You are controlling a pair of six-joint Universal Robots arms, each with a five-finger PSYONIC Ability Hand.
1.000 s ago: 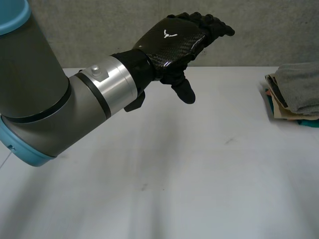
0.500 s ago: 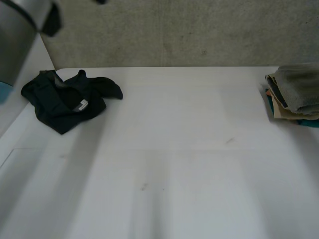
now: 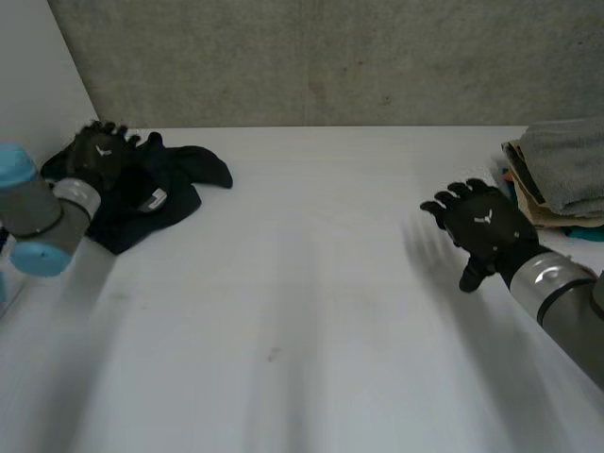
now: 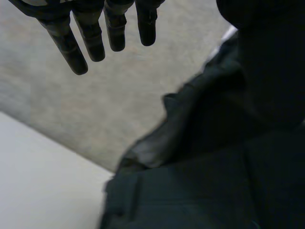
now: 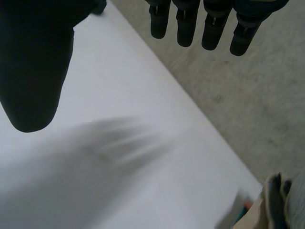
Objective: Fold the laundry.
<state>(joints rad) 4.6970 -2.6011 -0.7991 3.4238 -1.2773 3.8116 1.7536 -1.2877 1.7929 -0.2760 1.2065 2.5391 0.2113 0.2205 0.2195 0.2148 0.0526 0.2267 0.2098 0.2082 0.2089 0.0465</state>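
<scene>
The left robot hand (image 3: 98, 151) is at the upper left of the head view. Its fingers (image 4: 93, 43) are straight and apart and hold nothing. It hangs over a crumpled black garment (image 3: 165, 184) at the counter's far left corner, and I can't tell whether it touches the cloth. A small white tag (image 3: 156, 199) shows on the garment, its writing too small to read.

The right robot hand (image 3: 481, 226) is at the middle right, fingers loose and spread, empty, above the bare white counter (image 3: 302, 311). A small pale emblem (image 3: 483, 220) marks its back. Near it, at the right edge, lies a stack (image 3: 562, 179) of folded cloths: grey on top, beige and teal beneath. A grey wall (image 3: 330, 57) runs behind.
</scene>
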